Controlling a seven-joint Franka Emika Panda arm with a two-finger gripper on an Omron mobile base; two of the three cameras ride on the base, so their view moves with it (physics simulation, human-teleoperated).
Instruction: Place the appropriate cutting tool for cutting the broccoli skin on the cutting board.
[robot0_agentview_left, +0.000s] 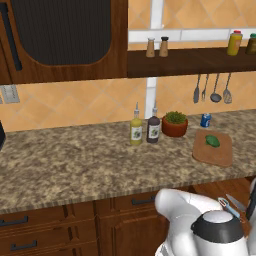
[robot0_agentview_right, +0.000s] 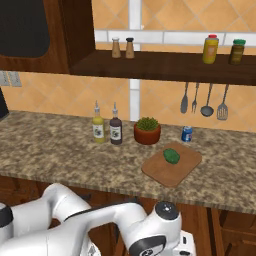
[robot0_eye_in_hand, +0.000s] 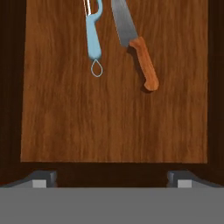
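Closest to the lens in the hand view, the two dark fingertips of the gripper (robot0_eye_in_hand: 112, 177) stand wide apart at the bottom edge, released and holding nothing. Beyond them lies a wooden drawer floor (robot0_eye_in_hand: 113, 118), and on it, at the far end, two tools side by side: a light-blue peeler (robot0_eye_in_hand: 93, 41) with a small wire loop at its tail, and just beside it a knife (robot0_eye_in_hand: 133, 41) with a steel blade and an orange-brown handle. They are near each other but not touching.

Up on the granite counter (robot0_agentview_left: 75, 160), the cutting board (robot0_agentview_left: 220, 150) waits with the broccoli (robot0_agentview_left: 212, 141) sitting on it, nothing else on the wood. Behind it stand a potted plant (robot0_agentview_left: 175, 123), a blue can (robot0_agentview_left: 205, 120) and two bottles (robot0_agentview_left: 145, 130). In the left base view the arm bends down below the counter edge, and the peeler and knife peek out at the lower right.

So where do we stand? Early, by my reckoning. The drawer is open and the hand is over the tools, but no tool is picked. For skin, the peeler looks the right choice. Left to do: close in on it, grip its handle clear of the knife, lift, carry it up over the counter, and set it on the board beside the broccoli.
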